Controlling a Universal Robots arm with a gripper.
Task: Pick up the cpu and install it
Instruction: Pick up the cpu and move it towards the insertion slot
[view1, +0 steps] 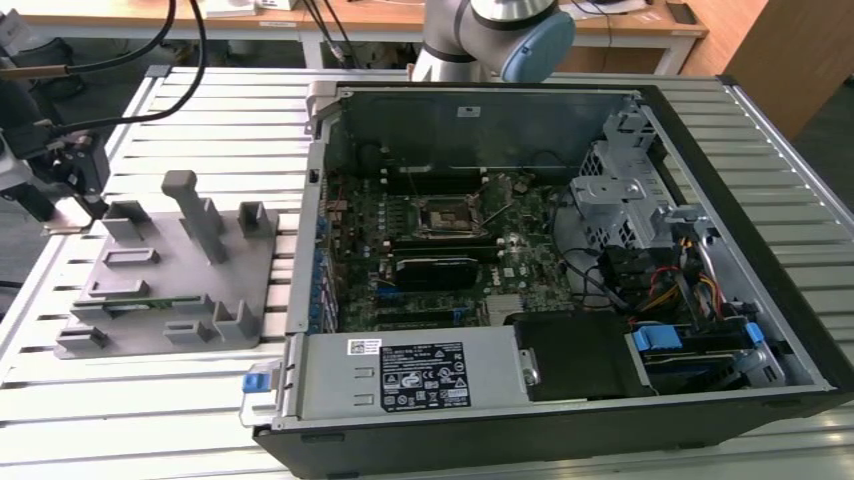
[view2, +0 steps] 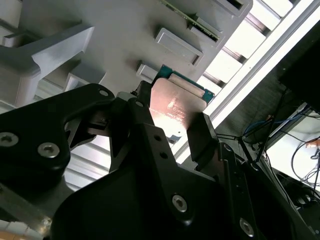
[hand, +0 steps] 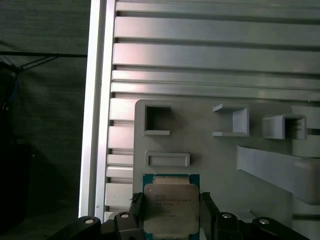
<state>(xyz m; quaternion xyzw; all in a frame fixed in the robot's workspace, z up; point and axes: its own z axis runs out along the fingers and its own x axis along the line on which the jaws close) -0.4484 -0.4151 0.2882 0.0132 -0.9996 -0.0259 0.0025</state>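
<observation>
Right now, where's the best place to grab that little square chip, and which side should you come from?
Probably by two opposite thin edges, coming straight down over its top. The chip is flat and thin, with a wide metal top that offers nothing to pinch, so only its straight sides suit. The gripper sits that way in the first wrist view, one finger against each side.

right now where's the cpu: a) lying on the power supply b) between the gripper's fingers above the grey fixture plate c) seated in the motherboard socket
b: in both wrist views the cpu sits clamped in the gripper, with the grey fixture plate behind it.
</observation>
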